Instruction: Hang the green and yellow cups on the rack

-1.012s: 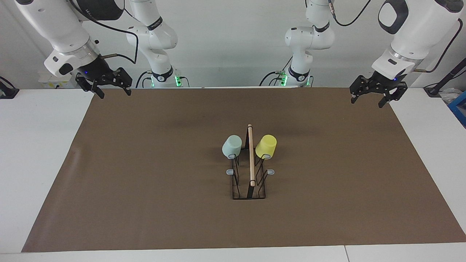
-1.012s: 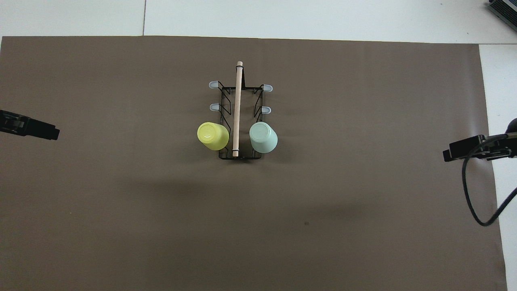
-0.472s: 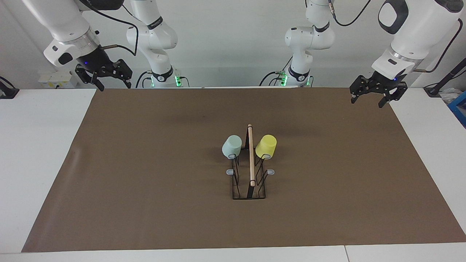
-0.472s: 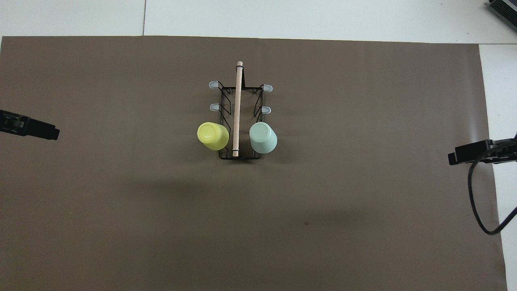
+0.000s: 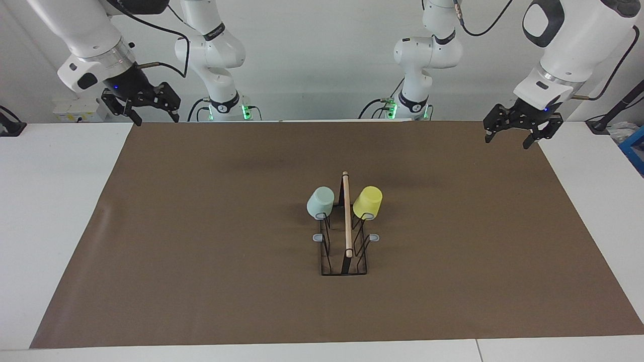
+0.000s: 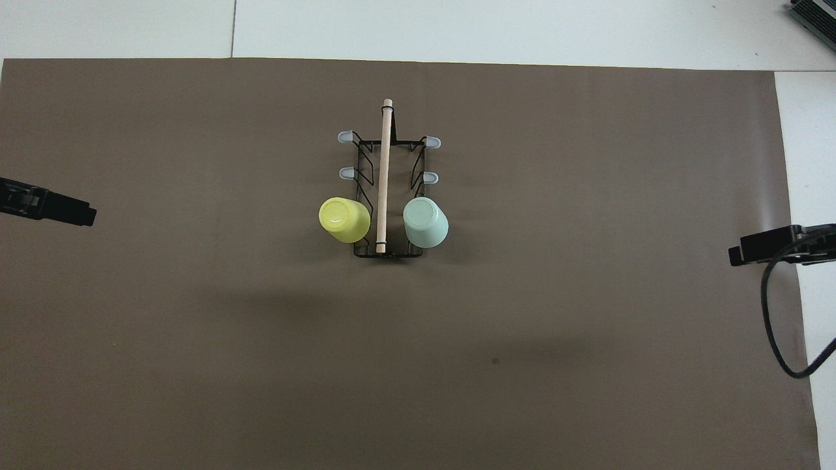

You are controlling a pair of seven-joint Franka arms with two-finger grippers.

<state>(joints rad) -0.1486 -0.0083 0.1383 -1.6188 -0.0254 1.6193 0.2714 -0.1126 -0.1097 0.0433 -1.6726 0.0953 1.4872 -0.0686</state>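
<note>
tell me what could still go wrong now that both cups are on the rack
1. The green cup and yellow cup both hang tilted on the rack prongs nearest the robots; a knock could tip them off.
2. All the load sits at that one end, so the light wire rack might rock if bumped.
3. The left gripper and right gripper hang open, up at the mat's side edges; a low sweep back across could catch the wooden rod.

The rack [image 5: 344,251] is thin black wire with a smooth pale wooden rod [image 5: 346,213] on top and grey plastic-looking tips; the green cup [image 5: 320,202] and yellow cup [image 5: 368,201] look like smooth, slightly shiny plastic; the brown mat [image 5: 201,226] is matt, the table [image 5: 50,201] smooth white
</note>
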